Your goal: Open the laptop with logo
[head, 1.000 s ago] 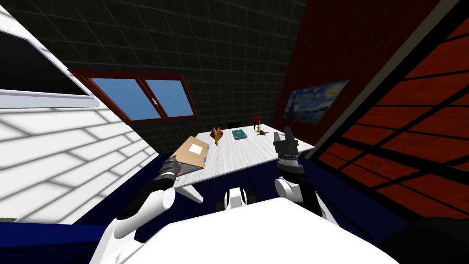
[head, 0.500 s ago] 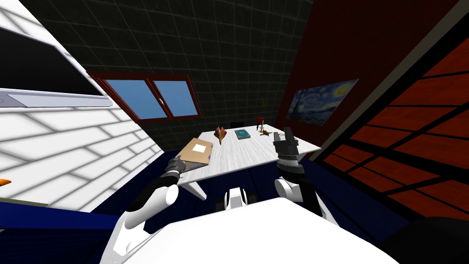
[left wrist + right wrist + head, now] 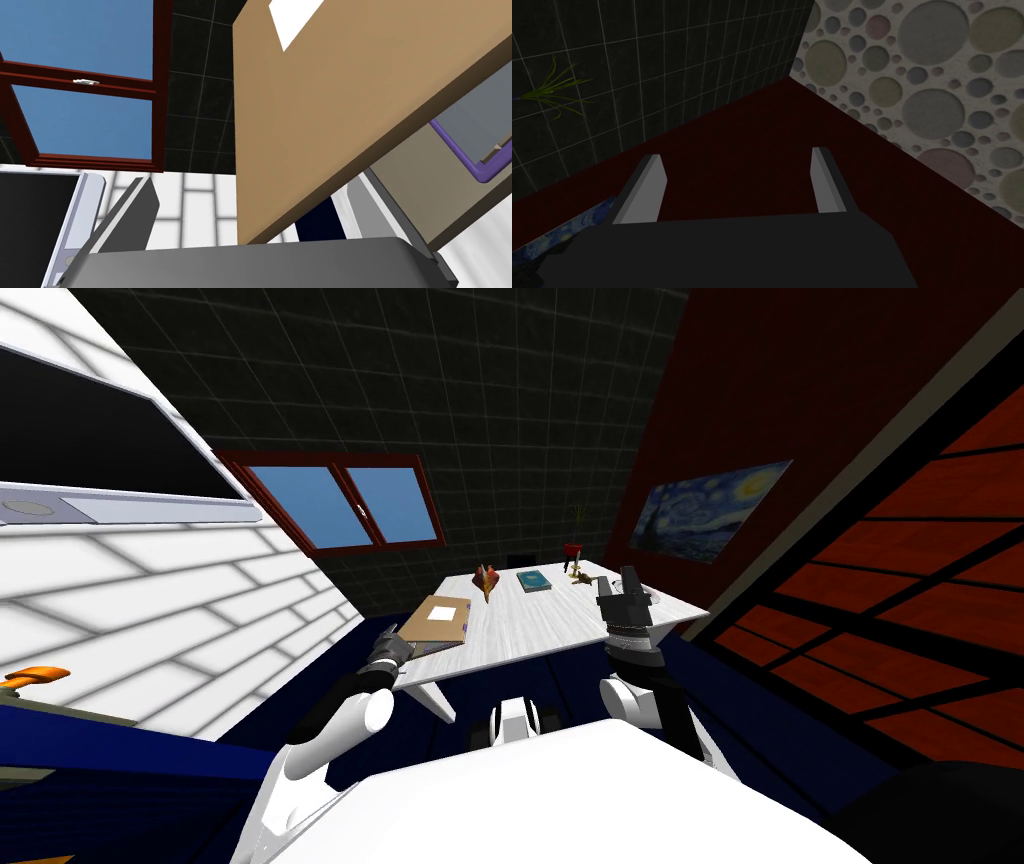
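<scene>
Laptop [image 3: 350,100] corner inside wide-spread left hand [image 3: 257,180], one blade partly hidden behind lid.

The left arm [image 3: 338,725] was a smooth, rounded white shell that narrowed into a black forearm link and a ribbed dark grey wrist. The right arm [image 3: 622,698] had the same white shell and black link, with a pale grey ringed collar below the hand. The left gripper [image 3: 392,645] and the right gripper [image 3: 737,154] were each a dark grey box carrying two thin, light grey blade fingers [image 3: 644,192], seemingly bevelled at the tips.
</scene>
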You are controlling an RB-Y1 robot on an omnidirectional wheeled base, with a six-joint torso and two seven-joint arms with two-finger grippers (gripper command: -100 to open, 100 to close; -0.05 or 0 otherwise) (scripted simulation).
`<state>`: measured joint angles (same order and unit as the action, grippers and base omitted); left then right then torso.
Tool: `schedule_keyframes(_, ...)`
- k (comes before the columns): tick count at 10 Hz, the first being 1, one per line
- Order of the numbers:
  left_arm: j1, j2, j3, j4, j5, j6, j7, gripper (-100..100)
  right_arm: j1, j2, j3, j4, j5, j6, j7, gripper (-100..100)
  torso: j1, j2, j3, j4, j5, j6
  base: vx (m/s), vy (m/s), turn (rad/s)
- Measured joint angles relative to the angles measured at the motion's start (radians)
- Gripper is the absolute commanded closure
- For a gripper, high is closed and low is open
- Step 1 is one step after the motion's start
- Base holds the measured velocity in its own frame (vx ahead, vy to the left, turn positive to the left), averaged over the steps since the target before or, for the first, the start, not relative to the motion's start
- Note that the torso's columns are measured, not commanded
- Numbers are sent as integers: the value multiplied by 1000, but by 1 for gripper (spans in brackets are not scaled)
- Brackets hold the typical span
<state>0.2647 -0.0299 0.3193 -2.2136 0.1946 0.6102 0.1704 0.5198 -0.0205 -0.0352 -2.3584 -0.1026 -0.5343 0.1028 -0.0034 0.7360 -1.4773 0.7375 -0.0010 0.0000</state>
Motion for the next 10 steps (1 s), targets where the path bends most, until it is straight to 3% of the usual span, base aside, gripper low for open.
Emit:
schedule_keyframes(9, 70, -18, 23, -229, 12, 171, 17, -100, 0, 0, 0, 0, 0, 0, 0, 0, 1, 3, 2, 2, -1, 0, 32, 4, -14)
schedule_keyframes(10, 71, -18, 23, -232, 11, 176, 18, 0, 0, 0, 0, 0, 0, 0, 0, 0, 2, 4, 2, 2, 0, 0, 0, 0, 0)
